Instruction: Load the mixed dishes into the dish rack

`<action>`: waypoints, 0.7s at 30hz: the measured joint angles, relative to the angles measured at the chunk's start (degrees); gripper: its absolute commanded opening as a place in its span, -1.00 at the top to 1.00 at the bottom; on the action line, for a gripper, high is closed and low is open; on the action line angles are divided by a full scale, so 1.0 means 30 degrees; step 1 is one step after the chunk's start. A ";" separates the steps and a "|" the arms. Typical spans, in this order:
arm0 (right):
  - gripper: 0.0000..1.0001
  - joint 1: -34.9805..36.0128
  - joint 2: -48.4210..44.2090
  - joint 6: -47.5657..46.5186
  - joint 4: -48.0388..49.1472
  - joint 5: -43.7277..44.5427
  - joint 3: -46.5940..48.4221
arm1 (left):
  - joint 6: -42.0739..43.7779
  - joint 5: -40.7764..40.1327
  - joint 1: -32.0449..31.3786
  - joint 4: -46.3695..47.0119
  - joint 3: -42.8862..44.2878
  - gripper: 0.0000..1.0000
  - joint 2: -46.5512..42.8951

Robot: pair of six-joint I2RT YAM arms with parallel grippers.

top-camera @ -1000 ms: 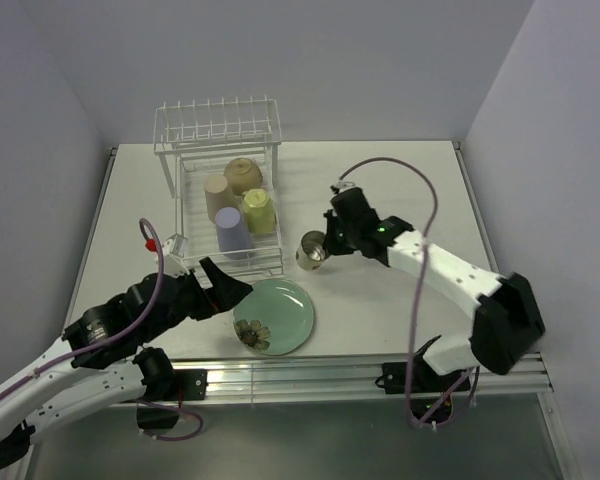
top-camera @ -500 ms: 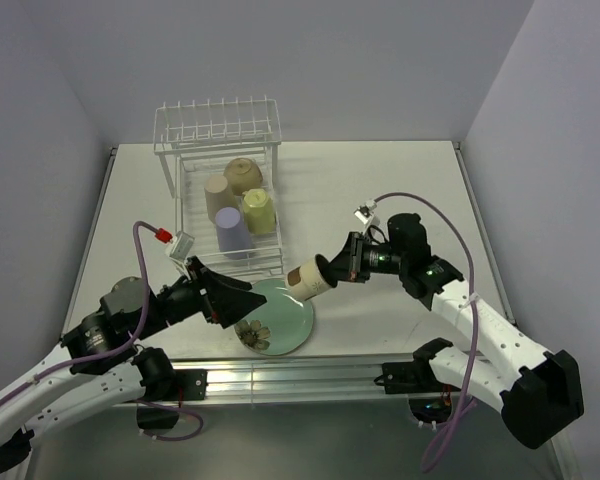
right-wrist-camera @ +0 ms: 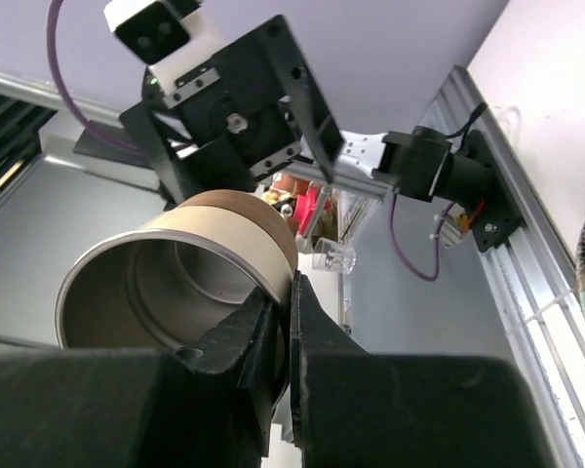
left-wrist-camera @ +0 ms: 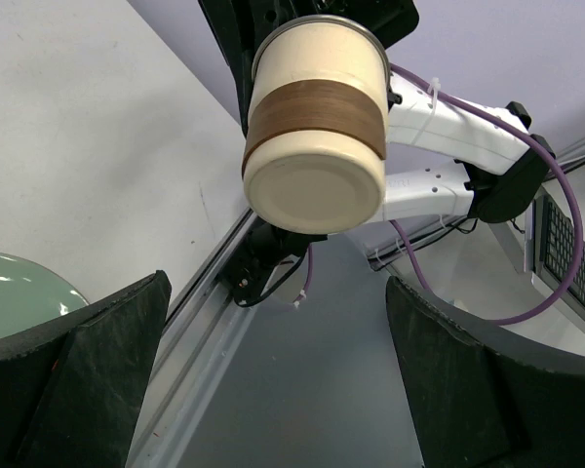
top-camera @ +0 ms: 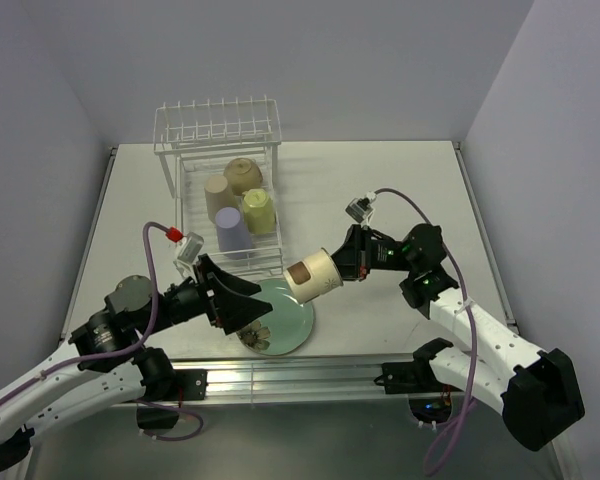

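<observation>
My right gripper [top-camera: 337,268] is shut on the rim of the small metal cup [top-camera: 312,275], cream outside with a brown band. It holds the cup on its side in the air, base toward the left arm. In the right wrist view the fingers [right-wrist-camera: 307,322] pinch the cup's wall [right-wrist-camera: 180,283]. My left gripper [top-camera: 252,303] is open above the mint-green plate [top-camera: 285,322], facing the cup's base [left-wrist-camera: 317,127] from a short way off; nothing sits between its fingers [left-wrist-camera: 468,380]. The dish rack [top-camera: 218,128] holds the cream bowl [top-camera: 243,176], tan cup [top-camera: 217,197], yellow-green mug [top-camera: 259,211] and lavender cup [top-camera: 233,232].
The plate lies on the white table [top-camera: 380,190] near its front edge, just in front of the rack. A metal rail [top-camera: 300,375] runs along the near edge. Grey walls close in the table on three sides.
The right arm lifted the metal cup off the table, turned it sideways and carried it toward the front edge. The left gripper rose and moved right over the plate, staying open.
</observation>
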 measured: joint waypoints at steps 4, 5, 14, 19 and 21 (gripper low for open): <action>1.00 0.0488 0.0015 0.0350 0.0423 -0.0066 0.0007 | -0.0029 0.0321 0.0000 0.0481 -0.0175 -0.99 0.0321; 1.00 0.0663 0.0036 0.0350 0.0415 -0.0058 0.0015 | -0.0066 0.0386 0.0000 0.0590 -0.0211 -0.98 0.0350; 1.00 0.2171 0.0933 0.0350 0.0510 0.0430 0.0561 | -0.0474 0.1151 0.0000 0.2251 -0.0379 -0.99 0.0350; 1.00 0.3701 0.1996 0.0095 0.0459 0.1115 0.1282 | -0.0699 0.1370 0.0000 0.3002 -0.0838 -0.99 0.0364; 1.00 0.4160 0.2375 -0.0117 0.0401 0.1362 0.1581 | -0.0743 0.1450 0.0000 0.3104 -0.0911 -0.99 0.0379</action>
